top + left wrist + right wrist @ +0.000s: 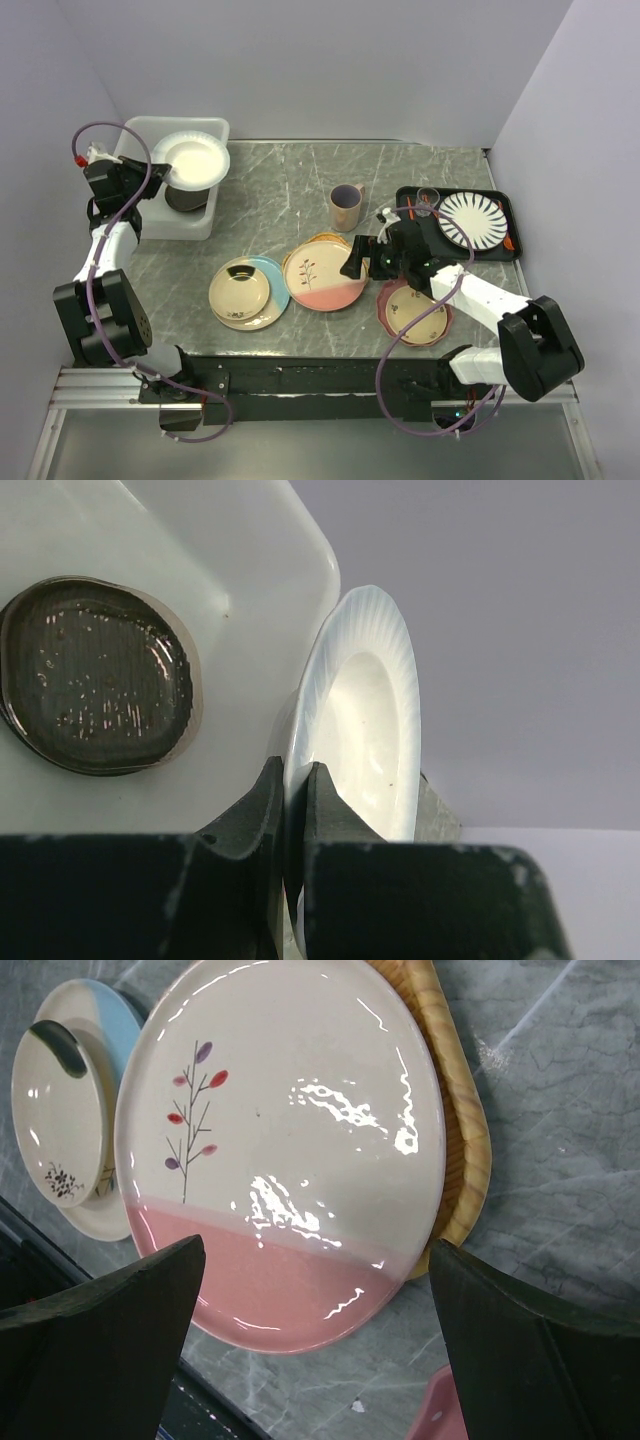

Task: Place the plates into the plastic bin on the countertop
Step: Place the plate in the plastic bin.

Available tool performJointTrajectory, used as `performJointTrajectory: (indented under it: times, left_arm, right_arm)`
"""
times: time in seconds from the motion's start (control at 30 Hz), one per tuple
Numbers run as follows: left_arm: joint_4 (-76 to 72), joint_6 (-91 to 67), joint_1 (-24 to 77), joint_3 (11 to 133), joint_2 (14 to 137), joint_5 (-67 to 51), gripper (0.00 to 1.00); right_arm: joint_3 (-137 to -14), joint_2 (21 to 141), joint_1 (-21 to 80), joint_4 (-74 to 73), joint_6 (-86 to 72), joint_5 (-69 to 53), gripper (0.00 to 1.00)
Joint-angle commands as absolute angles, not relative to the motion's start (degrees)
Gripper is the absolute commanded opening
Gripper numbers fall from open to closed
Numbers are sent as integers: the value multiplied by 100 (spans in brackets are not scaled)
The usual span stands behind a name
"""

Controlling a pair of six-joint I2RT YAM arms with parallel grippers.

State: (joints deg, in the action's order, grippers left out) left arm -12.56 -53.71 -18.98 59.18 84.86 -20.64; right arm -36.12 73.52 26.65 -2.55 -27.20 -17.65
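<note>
left tool (295, 778) pinching white plate (370, 710) rim over plastic bin (250, 540), right tool (318, 1250) open, seemingly above pink plate (280, 1110)

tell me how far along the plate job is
Done: black plate lies in the plastic bin. In hand: the left gripper is shut on the rim of the white plate over the bin; the right gripper hangs open above the cream-and-pink plate. Left: that plate, the cream-and-blue plate with the small cream plate on it, and the pink scalloped plate.

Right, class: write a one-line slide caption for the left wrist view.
Left gripper pinches the rim of a white plate at the plastic bin, which holds a dark plate.
</note>
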Motion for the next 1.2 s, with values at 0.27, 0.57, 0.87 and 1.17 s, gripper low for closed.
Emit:
performJointTrajectory:
  times: [0.27,0.57,0.87,1.17]
  left_arm:
    - [-1785,-5511,-2030,6354,8622,-1908,1]
    - [-1793,-5546,-2083,6258,8692,-1512,1]
    - [-1723,-5502,-2083,6381,8991,-1354,1]
    - [-1740,-5520,-2092,6337,9150,-1240,1]
  right_arm:
    - [-3902,7524,2707,-88,-2575,-1705,100]
    - [-3937,7550,2716,-149,-2505,-1688,100]
    - [-3911,7514,2707,-141,-2487,-1687,100]
    - [-3911,7497,2707,-158,-2461,-1688,100]
